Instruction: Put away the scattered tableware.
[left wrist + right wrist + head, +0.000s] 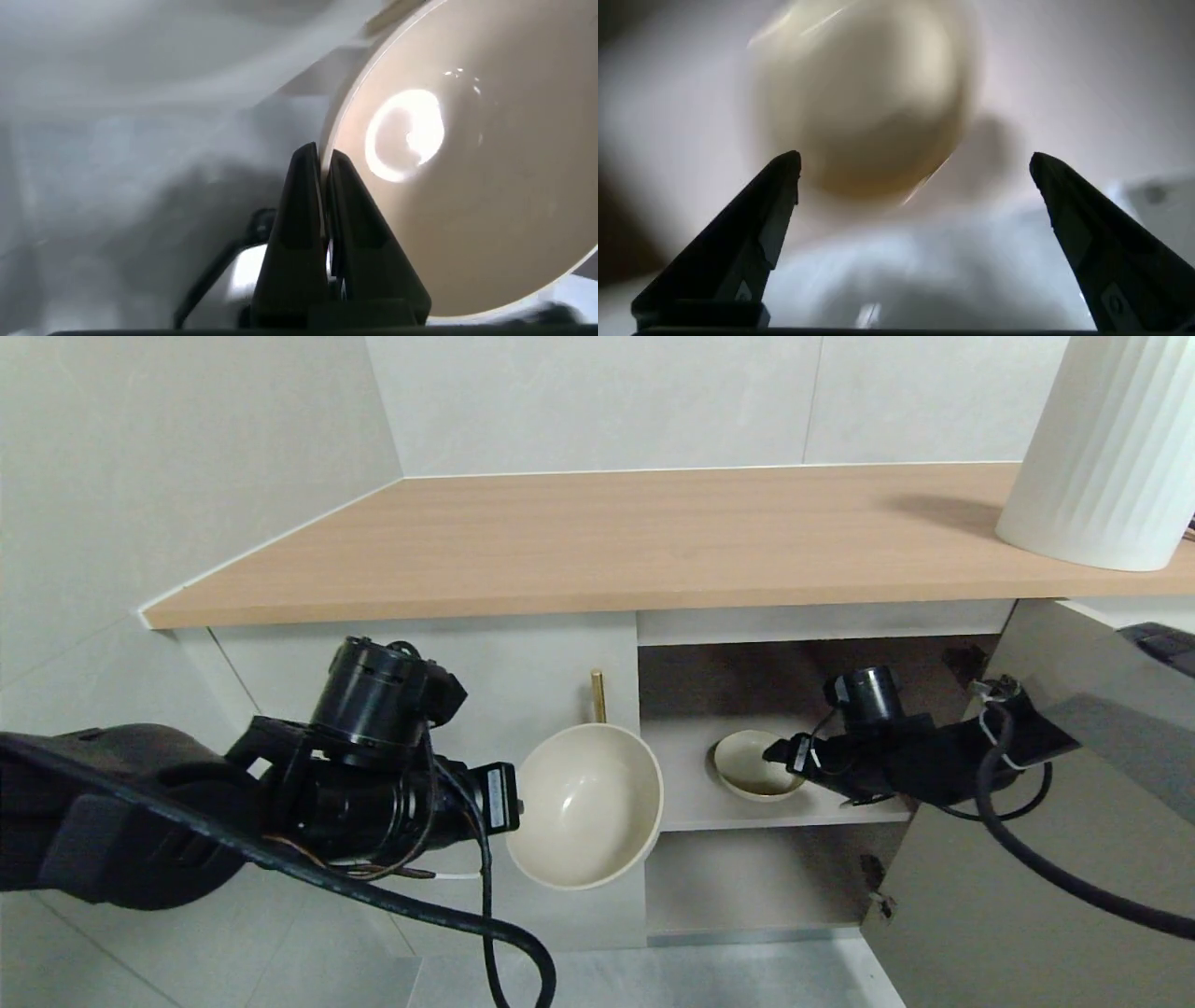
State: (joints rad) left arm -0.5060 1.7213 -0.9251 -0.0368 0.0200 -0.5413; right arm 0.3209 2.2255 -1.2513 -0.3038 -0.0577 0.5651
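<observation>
While left fingers [301, 219] pinch large bowl [467, 168], right fingers [752, 238] spread wide, near small bowl [868, 112]

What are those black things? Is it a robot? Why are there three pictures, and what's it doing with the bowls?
Yes, it's a robot with two black arms. The big picture is from a camera on its head, looking down at a cupboard under a wooden countertop. The two other pictures are from cameras on its wrists, showing each arm's jaws close up. The left arm has its jaws shut on the rim of a large cream bowl, held in the air. The right arm is at the open cupboard, jaws wide open, by a small bowl sitting on the shelf. A white ribbed container stands on the countertop.
</observation>
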